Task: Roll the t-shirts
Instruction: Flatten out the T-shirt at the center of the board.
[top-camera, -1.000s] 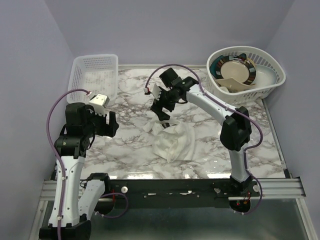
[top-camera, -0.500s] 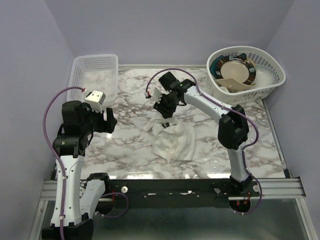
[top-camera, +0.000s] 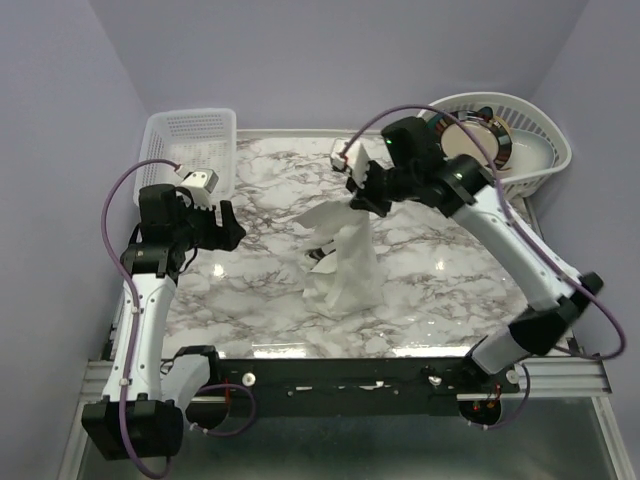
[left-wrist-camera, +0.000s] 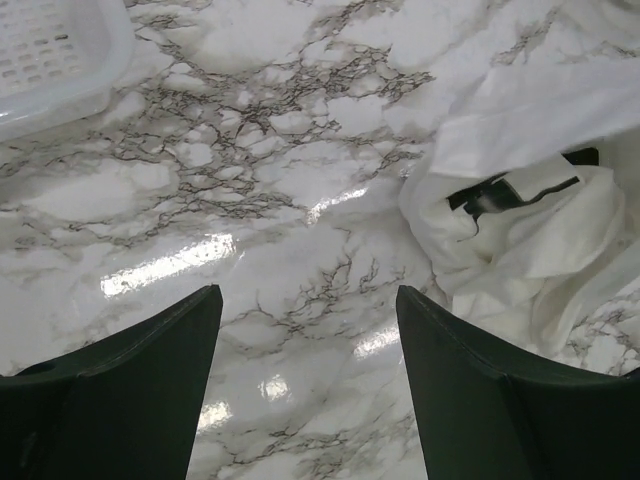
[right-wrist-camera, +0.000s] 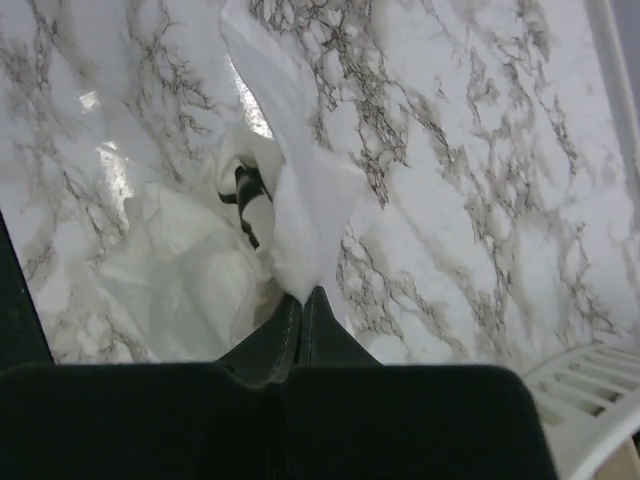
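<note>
We see the marble table (top-camera: 250, 300), a round basket (top-camera: 545, 165) of dishes (top-camera: 470, 140) at its far right corner and an oblong basket (top-camera: 190, 140) at the far left. The white t-shirt lies crumpled mid-table, one fold raised. Our right gripper (right-wrist-camera: 300, 297) pinches that fold, fingers closed tight. Our left gripper (left-wrist-camera: 305, 300) hovers spread wide, holding nothing, left of the heap. A black print (left-wrist-camera: 500, 192) shows.

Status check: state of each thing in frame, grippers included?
White cotton t-shirt with black print: crumpled, one edge lifted.
Right gripper: shut on the t-shirt.
Left gripper: open, holding nothing.
White rectangular mesh basket: upright.
White round plastic basket: upright, holding dishes.
</note>
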